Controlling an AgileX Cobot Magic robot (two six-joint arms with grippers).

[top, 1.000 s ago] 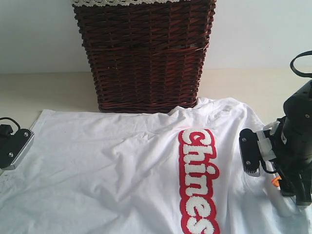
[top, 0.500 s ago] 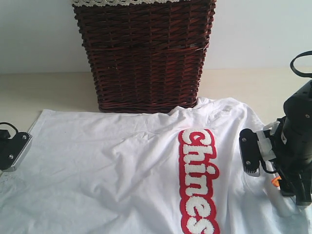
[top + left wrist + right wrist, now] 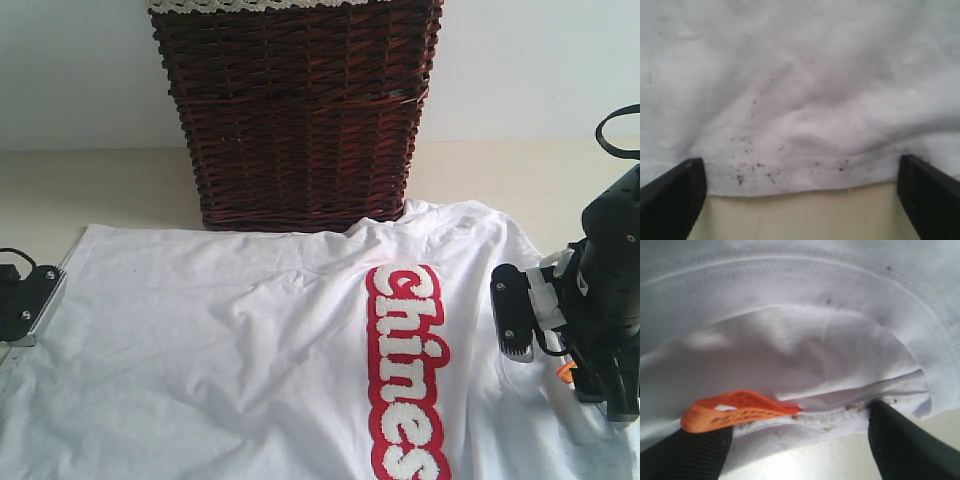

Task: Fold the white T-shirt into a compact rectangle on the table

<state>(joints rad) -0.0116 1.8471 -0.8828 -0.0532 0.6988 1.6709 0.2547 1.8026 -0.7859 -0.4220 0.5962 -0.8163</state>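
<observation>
White cotton T-shirt [image 3: 220,340] with red-edged lettering lies spread on the pale beige counter [image 3: 90,190]. Left fingers [image 3: 672,197] stand wide apart at its hem, empty. Right fingers [image 3: 900,440], less wide, flank the orange collar tag [image 3: 735,410], seemingly gripping nothing.

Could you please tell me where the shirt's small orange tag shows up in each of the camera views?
Exterior view: the orange tag peeks out low near the right edge, at the shirt's collar.
Left wrist view: not in it; only a hem of the white T-shirt lying on the table.
Right wrist view: the orange tag sticks out from the collar seam.
Shared landmark: the white T-shirt, seen in all three views.
</observation>
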